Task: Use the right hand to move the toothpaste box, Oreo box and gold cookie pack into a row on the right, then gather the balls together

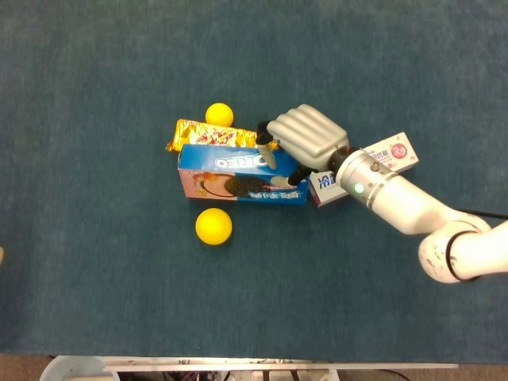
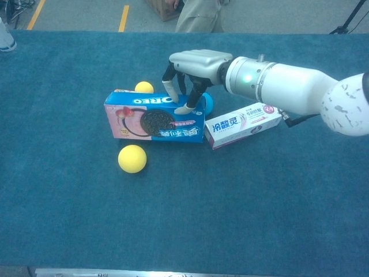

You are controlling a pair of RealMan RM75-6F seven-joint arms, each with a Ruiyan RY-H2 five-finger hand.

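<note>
Your right hand [image 1: 305,141] hangs over the right end of the blue cardboard Oreo box [image 1: 238,173], palm down, fingers [image 2: 186,108] reaching down onto the box's top edge. From the chest view they touch or straddle that edge, but you cannot tell whether they truly clamp it or only rest there. The left hand shows in neither view.

The Oreo box stands on its long side, its long axis running left to right. The crinkled gold foil cookie pack [image 1: 202,134] lies just behind it on the far side, parallel and touching or nearly so. The white and pink toothpaste box [image 2: 242,125] sits just right of the Oreo box, angled, largely under your forearm in the head view.

What matters next: the Oreo box lies to the left of your wrist, so moving it rightward means drawing it along its own length toward the toothpaste box. One yellow ball [image 1: 213,226] sits near of the Oreo box, another yellow ball [image 1: 220,114] far of the gold pack.
</note>
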